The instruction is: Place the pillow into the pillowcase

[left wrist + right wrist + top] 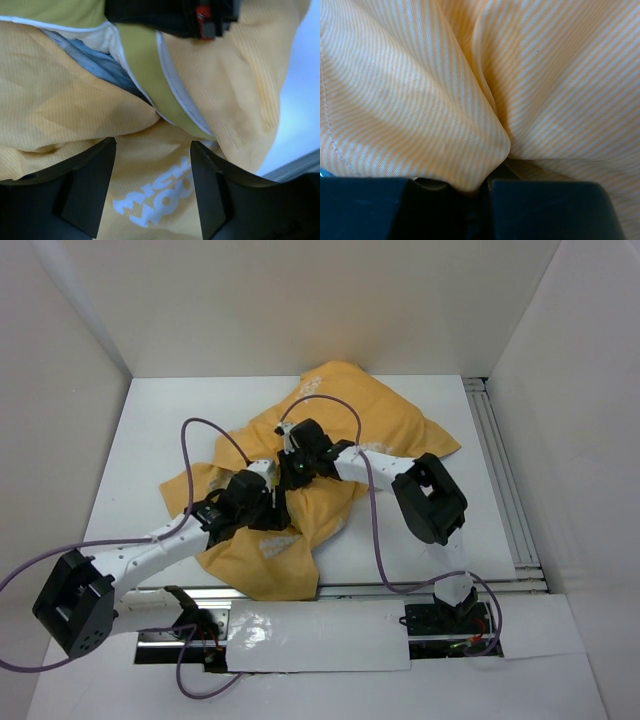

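From above, the pillowcase (300, 540) is seen lying crumpled in the middle of the table (150, 420). Its far part looks puffed up. The left gripper (270, 502) and the right gripper (288, 480) are both down on the cloth, close together near its middle. The pillow cannot be picked out from here.

In the left wrist view, the left gripper (152, 150) is seen with its fingers (85, 190) apart. Nothing is pinched between them. Only cloth with white letters (155, 197) lies under the gap. Just past the fingers the cloth folds open, and a yellow-green band with a white edge is seen in the fold. This is taken to be the edge of the pillow (142, 65), partly tucked into the case. A bit of blue-grey cloth (95, 60) lies beside it, and what it is cannot be told. The right gripper (175, 15) is seen at the top, black with a red spot.

In the right wrist view, the right gripper (482, 182) is squeezed tight on a fold of the striped orange cloth. No pillow is seen here.

The step in hand looks like the stuffing. The case is held by one fold while the pillow is partly in. Next, the open left gripper should likely be closed on the case edge near the yellow band and pulled over the pillow. The fold must be held firmly, since thin cloth may slip out.
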Controlling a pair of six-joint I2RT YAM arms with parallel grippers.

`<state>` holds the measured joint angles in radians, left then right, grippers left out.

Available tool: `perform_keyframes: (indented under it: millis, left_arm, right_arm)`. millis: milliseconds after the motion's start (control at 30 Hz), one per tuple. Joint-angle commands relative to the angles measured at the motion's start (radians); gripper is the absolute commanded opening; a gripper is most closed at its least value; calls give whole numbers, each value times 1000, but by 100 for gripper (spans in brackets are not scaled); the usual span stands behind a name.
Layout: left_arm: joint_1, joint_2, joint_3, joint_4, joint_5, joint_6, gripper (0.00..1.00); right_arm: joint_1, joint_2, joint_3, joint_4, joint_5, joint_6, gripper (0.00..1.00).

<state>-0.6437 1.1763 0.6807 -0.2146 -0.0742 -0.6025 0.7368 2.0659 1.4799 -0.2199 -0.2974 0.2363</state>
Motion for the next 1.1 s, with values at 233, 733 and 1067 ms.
perform_keyframes:
  millis: [233,733,1067]
  left_arm:
    - [-24,157,34,107,-162,-62,74]
    - [-63,376,120,126,-157,-39,2]
    - [-63,-71,51,69,-337,-106,0]
  right_arm:
    - [16,43,-63,-44,-77,44,0]
    - [-11,22,-72,-44,-86,63,0]
    - [-11,2,-82,-91,104,54,0]
